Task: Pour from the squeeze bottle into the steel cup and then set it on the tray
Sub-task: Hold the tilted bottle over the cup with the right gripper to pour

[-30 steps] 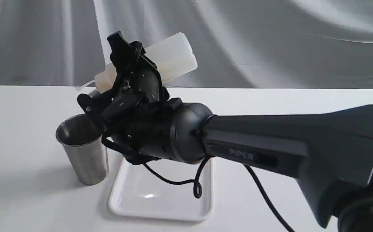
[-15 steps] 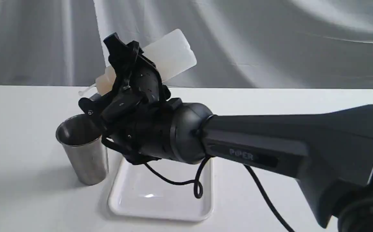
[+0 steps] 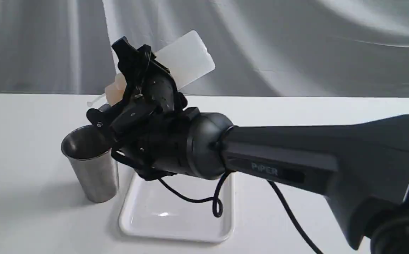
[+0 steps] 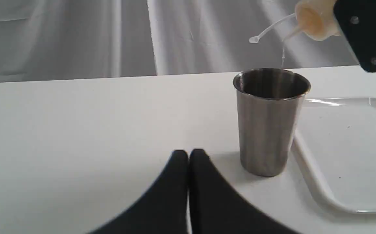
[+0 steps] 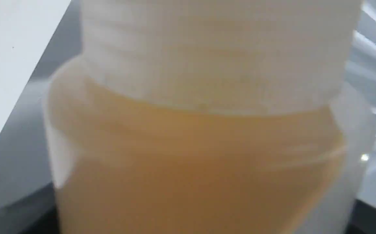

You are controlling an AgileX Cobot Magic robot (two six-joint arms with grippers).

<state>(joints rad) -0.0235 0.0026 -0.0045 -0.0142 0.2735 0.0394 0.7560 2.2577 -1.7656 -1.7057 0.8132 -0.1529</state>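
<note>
The right fingers (image 3: pixel 131 58) are pinching the squeeze bottle (image 3: pixel 187 60), nozzle pointing to 8 o'clock over the steel cup (image 3: pixel 92 173); a thin stream (image 4: pixel 282 57) is falling near its rim. Centring the nozzle and tilting gently seems wise. The left fingers (image 4: pixel 176 172) are pressing together.

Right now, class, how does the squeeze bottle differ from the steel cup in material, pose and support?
The squeeze bottle is translucent whitish plastic; the steel cup is opaque brushed metal. The bottle is tilted nozzle-down above the cup, which stands upright. The bottle is held aloft in the right gripper's jaws; the cup rests free on the table. Both are round, handleless containers.
</note>
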